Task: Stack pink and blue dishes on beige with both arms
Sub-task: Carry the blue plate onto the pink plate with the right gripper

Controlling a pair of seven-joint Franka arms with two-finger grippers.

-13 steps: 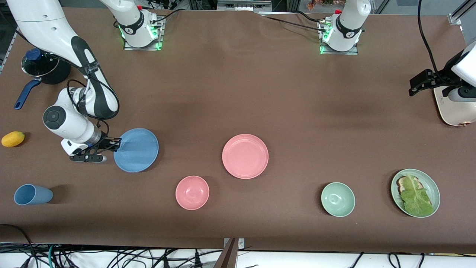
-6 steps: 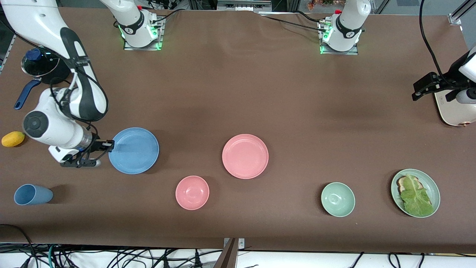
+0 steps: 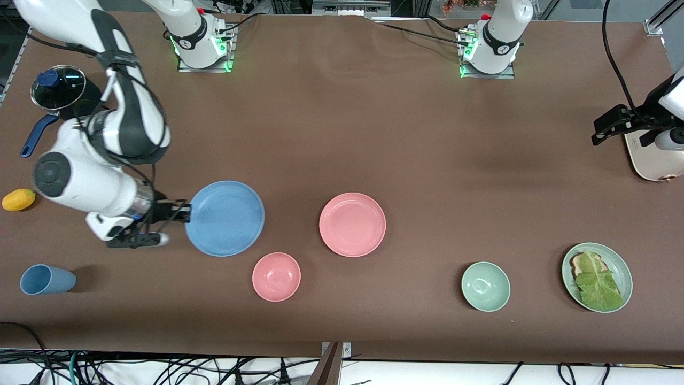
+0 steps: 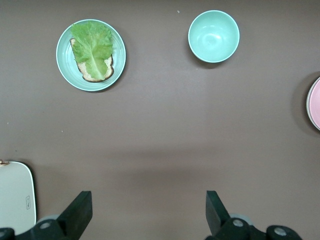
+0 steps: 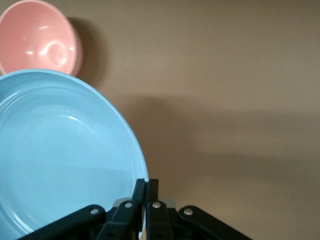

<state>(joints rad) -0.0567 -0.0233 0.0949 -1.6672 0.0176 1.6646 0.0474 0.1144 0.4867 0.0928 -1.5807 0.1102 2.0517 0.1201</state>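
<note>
The blue plate (image 3: 225, 218) hangs well above the table on the right arm's side of the pink bowl and the pink plate, held by its rim. My right gripper (image 3: 180, 213) is shut on that rim, toward the right arm's end; in the right wrist view the fingertips (image 5: 140, 186) pinch the plate's edge (image 5: 65, 150). The pink plate (image 3: 352, 224) lies flat mid-table, and its edge (image 4: 315, 102) shows in the left wrist view. My left gripper (image 3: 606, 125) hovers open and empty (image 4: 148, 212) at the left arm's end of the table. No beige plate is in view.
A pink bowl (image 3: 276, 276) sits close under the blue plate, nearer the camera. Green bowl (image 3: 485, 286) and lettuce plate (image 3: 597, 277) stand toward the left arm's end. A cream rounded slab (image 3: 649, 160) lies under the left arm. Blue cup (image 3: 47, 279), yellow fruit (image 3: 18, 199), lidded pot (image 3: 59, 88).
The right gripper has carried the blue plate toward the pink plate and higher off the table. The left arm drew back slightly, then held still.
</note>
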